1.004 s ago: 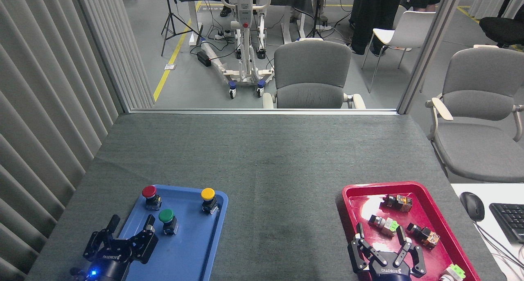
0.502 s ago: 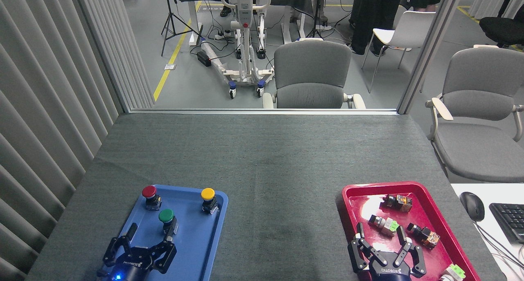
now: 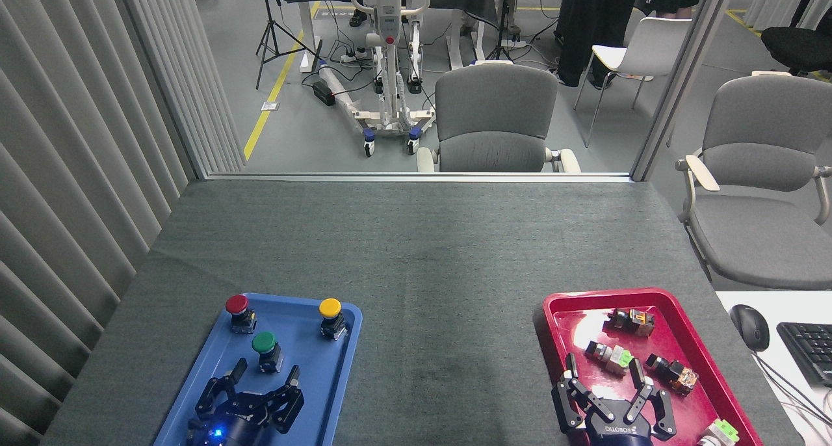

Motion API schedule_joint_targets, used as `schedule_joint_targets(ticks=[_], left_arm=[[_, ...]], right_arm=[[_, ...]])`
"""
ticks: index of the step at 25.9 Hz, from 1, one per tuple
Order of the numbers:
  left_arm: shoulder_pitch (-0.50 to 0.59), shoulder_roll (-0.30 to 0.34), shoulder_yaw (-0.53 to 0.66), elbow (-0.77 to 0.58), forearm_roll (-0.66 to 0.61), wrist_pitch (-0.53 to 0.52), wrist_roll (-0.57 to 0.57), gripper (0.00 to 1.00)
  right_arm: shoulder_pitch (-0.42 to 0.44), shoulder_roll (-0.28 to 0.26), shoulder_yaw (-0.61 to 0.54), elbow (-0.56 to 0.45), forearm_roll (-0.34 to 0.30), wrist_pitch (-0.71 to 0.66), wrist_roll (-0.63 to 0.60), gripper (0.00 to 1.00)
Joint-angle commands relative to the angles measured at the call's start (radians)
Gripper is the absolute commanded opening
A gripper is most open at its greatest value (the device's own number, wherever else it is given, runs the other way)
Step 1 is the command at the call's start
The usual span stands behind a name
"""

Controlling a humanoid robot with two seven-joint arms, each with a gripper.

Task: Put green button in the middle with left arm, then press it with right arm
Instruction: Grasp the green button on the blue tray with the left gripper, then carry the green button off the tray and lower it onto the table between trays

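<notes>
On the left of the table (image 3: pixel 416 251) lies the blue tray (image 3: pixel 325 394), and three push-buttons stand upright in it: the red button (image 3: pixel 237 305) at the far left corner, the green button (image 3: pixel 264 344) a little nearer and just right of it, the yellow button (image 3: pixel 330 309) toward the far right corner. They are well enough apart that fingers can likely close on one cap without knocking the others. The left tool (image 3: pixel 263 373) hovers over the near half of the tray, its fingers spread apart and pointing toward the green button, just short of it and not touching; this looks like the approach for a grasp. The middle (image 3: pixel 448 342), bare grey covering between the two trays, is free to receive the button. To the right sits the red tray (image 3: pixel 715 368) with several small switch parts (image 3: pixel 614 357) lying loose in it. The right tool (image 3: pixel 604 381) hangs over the near part of that tray, fingers apart and holding nothing, seemingly parked out of the way until the press is due.
</notes>
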Motion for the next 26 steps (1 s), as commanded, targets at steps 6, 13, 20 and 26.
schedule_joint_targets(ticks=[6,13,20,26], left_arm=[[-0.095,0.008,-0.007,0.119,0.000,0.002,0.023,0.99],[-0.124,0.009,-0.007,0.189,0.003,0.000,0.022,0.60],[-0.135,0.029,-0.008,0.217,0.000,-0.018,0.039,0.15],[-0.104,0.072,-0.008,0.027,0.003,-0.294,0.082,0.02]], right_arm=[[0.000,0.001,0.001,-0.001,0.000,0.000,0.000,1.00],[0.000,-0.003,-0.001,-0.001,0.000,-0.005,-0.001,1.00],[0.000,-0.011,-0.001,-0.001,0.000,-0.002,-0.001,1.00],[-0.002,-0.012,-0.001,-0.001,0.000,0.000,-0.001,1.00]])
